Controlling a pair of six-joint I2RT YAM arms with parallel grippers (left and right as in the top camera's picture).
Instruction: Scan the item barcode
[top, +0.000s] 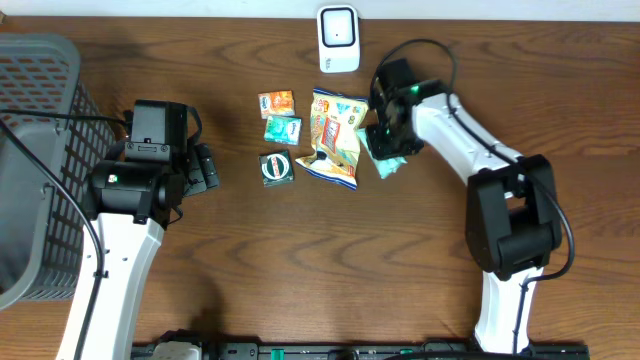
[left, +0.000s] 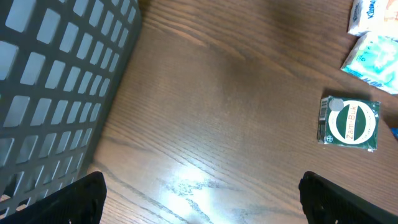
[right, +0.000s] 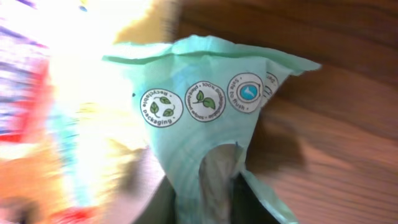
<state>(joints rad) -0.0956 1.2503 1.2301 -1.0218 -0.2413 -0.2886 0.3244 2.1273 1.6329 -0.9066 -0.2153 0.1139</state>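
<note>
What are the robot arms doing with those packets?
The right end effector is pinching a mint-green packet that sits beside the big snack bag. It probably means to take the packet. The left end effector hangs open next to the grey basket, holding nothing. A dark green packet lies on the table near it.

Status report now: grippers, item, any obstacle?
Left gripper open over bare table. Right gripper pinching teal packet beside chips bag. Nothing blocking it.
</note>
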